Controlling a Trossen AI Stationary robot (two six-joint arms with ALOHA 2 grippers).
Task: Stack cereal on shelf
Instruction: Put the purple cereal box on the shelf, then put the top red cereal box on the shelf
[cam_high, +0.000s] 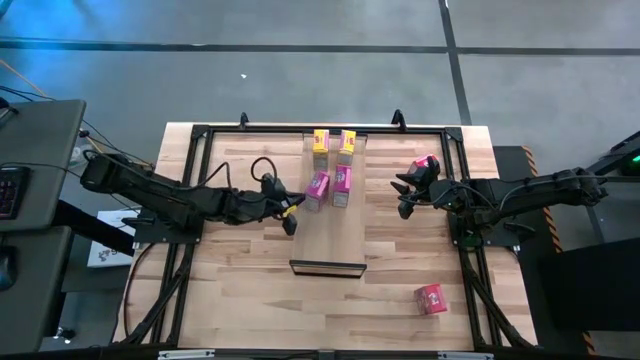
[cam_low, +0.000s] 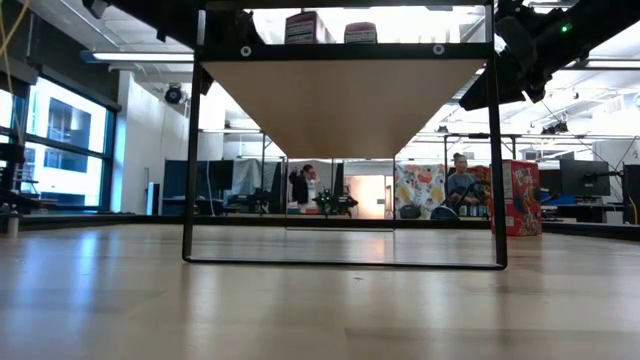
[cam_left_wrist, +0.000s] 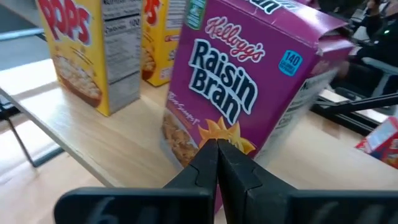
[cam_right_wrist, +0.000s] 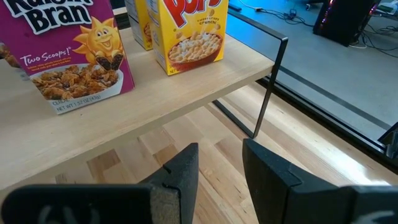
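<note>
Right of centre in the high view, the right gripper (cam_high: 404, 197) is hovering with fingers parted, seemingly empty — one red box (cam_high: 431, 298) is lying lower right, nearer it than the left gripper (cam_high: 290, 222), which is pressed together beside the shelf (cam_high: 327, 232).

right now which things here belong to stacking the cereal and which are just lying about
job: pale wooden shelf board; two yellow cereal boxes; two magenta cereal boxes; two red cereal boxes; shut left gripper; open right gripper
lying about: black metal frame; white paper sheet off-table
</note>
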